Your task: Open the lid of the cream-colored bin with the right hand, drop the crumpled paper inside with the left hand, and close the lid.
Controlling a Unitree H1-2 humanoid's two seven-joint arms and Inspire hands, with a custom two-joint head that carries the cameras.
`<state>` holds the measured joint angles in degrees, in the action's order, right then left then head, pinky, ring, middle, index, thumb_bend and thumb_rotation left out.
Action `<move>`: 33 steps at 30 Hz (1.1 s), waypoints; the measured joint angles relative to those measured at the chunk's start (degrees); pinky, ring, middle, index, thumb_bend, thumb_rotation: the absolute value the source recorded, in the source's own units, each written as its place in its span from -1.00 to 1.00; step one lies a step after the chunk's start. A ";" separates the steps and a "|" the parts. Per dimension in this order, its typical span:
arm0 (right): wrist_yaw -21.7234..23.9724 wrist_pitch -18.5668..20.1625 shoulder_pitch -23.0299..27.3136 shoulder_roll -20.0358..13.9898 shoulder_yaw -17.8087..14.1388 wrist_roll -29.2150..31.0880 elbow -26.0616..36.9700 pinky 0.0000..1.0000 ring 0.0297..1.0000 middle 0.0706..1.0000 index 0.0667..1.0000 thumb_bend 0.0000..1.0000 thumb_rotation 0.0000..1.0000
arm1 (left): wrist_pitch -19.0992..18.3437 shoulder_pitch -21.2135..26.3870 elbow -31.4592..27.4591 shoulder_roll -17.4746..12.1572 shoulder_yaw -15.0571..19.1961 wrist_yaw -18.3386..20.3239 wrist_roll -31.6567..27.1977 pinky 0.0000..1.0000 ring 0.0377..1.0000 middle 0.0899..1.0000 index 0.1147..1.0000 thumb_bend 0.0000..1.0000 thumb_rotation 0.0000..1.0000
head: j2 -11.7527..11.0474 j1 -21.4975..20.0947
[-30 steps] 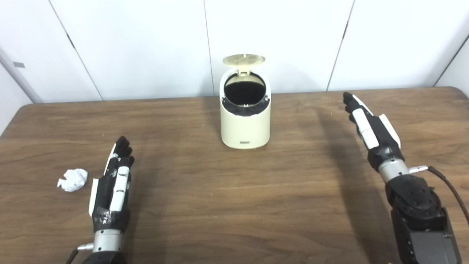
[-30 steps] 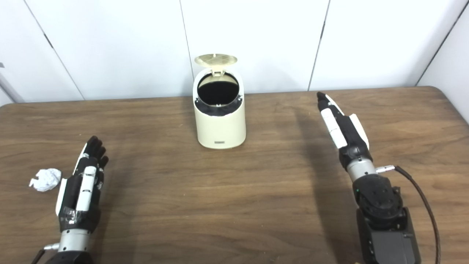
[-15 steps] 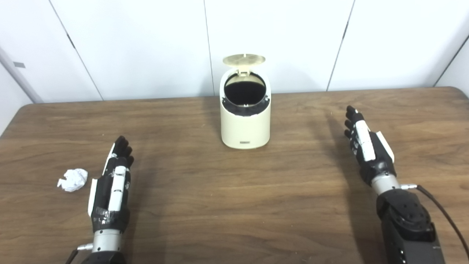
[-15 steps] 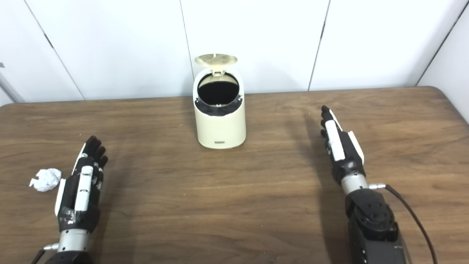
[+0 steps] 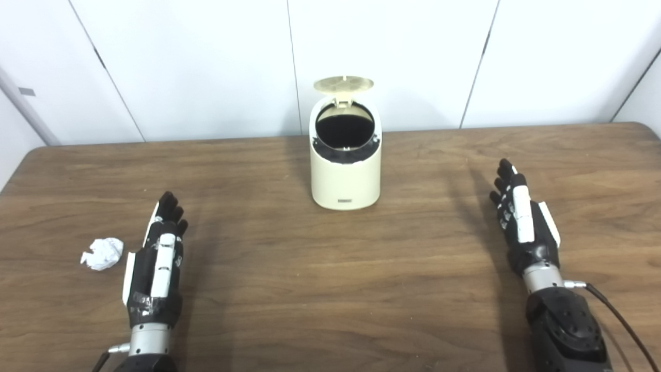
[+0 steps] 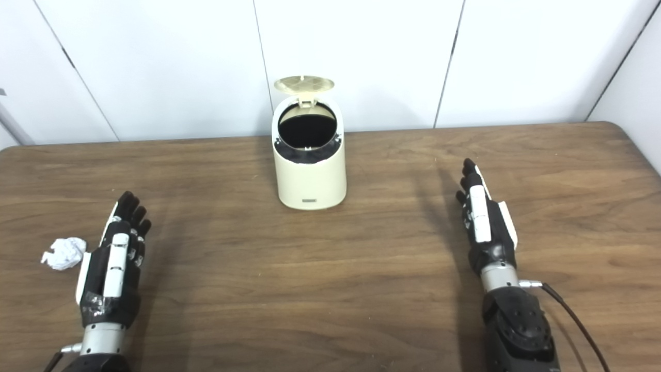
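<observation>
standing at the table's (image 5: 289, 289) far middle, the cream bin (image 5: 346, 175) has its lid (image 5: 344, 84) up. left of the bin and nearer, the left hand (image 5: 155, 263), empty with fingers extended, should be curled around the crumpled paper (image 5: 103, 253) just beside it. the right hand (image 5: 524, 227) lies empty, fingers straight.

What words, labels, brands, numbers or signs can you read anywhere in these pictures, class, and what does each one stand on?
No text can be read in either view.
Cream-colored cylindrical plastic bin: a small dark label low on its front, too small and blurred to read.
Crumpled white paper ball: no print visible.
Brown wooden table, left hand and right hand: no markings visible.
</observation>
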<state>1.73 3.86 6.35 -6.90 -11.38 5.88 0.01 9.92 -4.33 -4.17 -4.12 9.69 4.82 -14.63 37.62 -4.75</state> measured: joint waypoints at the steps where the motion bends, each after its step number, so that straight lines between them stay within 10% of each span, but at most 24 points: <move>1: -0.02 -0.32 -0.16 0.00 0.00 0.10 0.00 1.00 1.00 1.00 0.96 0.08 1.00 | 0.00 0.00 0.00 -0.01 0.01 -0.02 0.00 1.00 0.98 0.97 0.94 -0.35 0.35 | 0.00 0.00; 15: -0.51 -2.32 -1.18 0.41 -0.10 0.92 -0.25 1.00 0.98 0.96 0.92 -0.07 1.00 | -1.54 0.17 -0.01 -0.11 0.09 -0.03 -0.75 1.00 0.99 0.98 0.94 -0.34 0.29 | 0.09 2.72; 33: 1.05 -5.15 -1.23 -1.65 -0.34 3.34 -2.17 1.00 1.00 1.00 0.98 -0.07 1.00 | -1.44 0.11 -0.34 0.26 -0.83 -1.81 5.21 1.00 0.95 0.92 0.89 -0.11 0.38 | -2.37 17.75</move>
<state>2.78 -1.30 5.12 -8.55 -11.72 9.22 -2.16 8.48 -4.23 -4.51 -3.86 8.86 3.01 -9.42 35.25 13.00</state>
